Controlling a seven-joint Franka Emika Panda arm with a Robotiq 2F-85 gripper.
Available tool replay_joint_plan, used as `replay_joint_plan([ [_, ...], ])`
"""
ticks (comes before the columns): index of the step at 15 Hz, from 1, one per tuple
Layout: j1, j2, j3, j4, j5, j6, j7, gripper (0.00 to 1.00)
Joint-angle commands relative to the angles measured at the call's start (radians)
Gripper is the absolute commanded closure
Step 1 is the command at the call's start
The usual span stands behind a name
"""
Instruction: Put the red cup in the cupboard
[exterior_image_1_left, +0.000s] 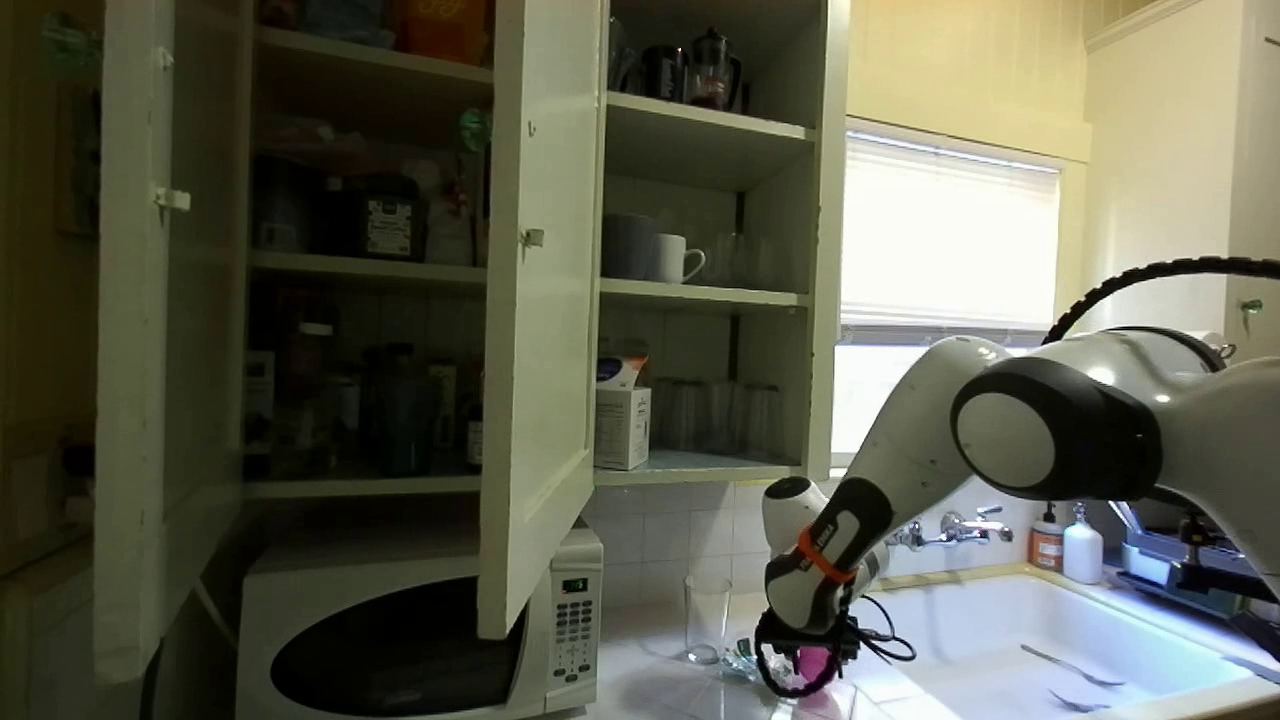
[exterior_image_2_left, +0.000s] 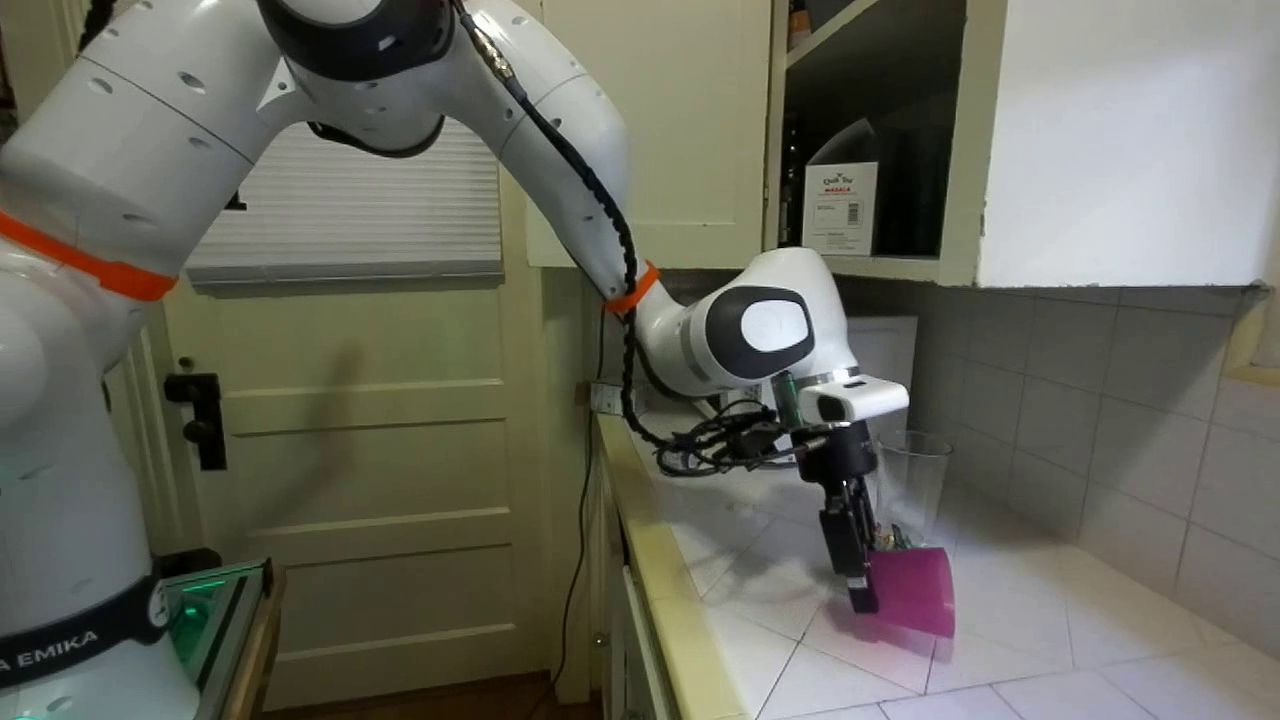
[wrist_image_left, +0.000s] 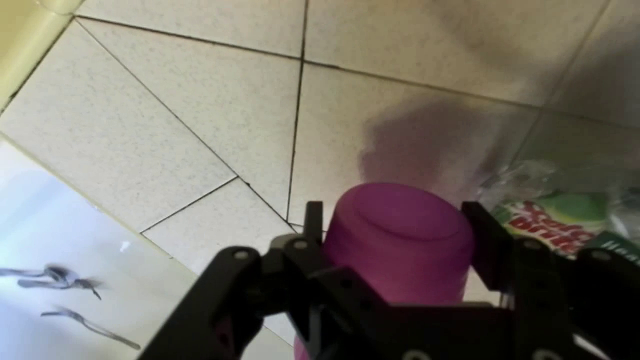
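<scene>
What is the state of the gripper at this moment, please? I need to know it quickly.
Gripper: closed on the red cup, holding it.

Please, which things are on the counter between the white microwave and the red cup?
A clear glass stands there, and nearer the red cup lies a plastic-wrapped package; an exterior view shows both.

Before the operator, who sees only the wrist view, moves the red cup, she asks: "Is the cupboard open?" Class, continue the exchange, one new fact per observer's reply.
Observer: Yes, the cupboard stands open in both exterior views.
Operator: Is anything on the lowest shelf?
Observer: Yes, a white carton, visible in both exterior views.
Operator: Any appliance below the cupboard?
Observer: Yes, in an exterior view, a white microwave.
</scene>
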Motion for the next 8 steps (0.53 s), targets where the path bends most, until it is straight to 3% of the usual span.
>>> replay_joint_plan([
  [1,0.141,-0.130,-0.085,-0.168,-0.230,0.055,0.115,0.56],
  [3,0.197,-0.189,-0.123,-0.227,-0.386,0.065,0.222,0.56],
  [5,0.209,-0.265,-0.132,-0.287,-0.549,0.082,0.320,0.56],
  [6,0.256,-0.289,-0.187,-0.322,-0.590,0.122,0.323,0.56],
  [8,0.268,-0.344,-0.217,-0.360,-0.724,0.192,0.354,0.56],
])
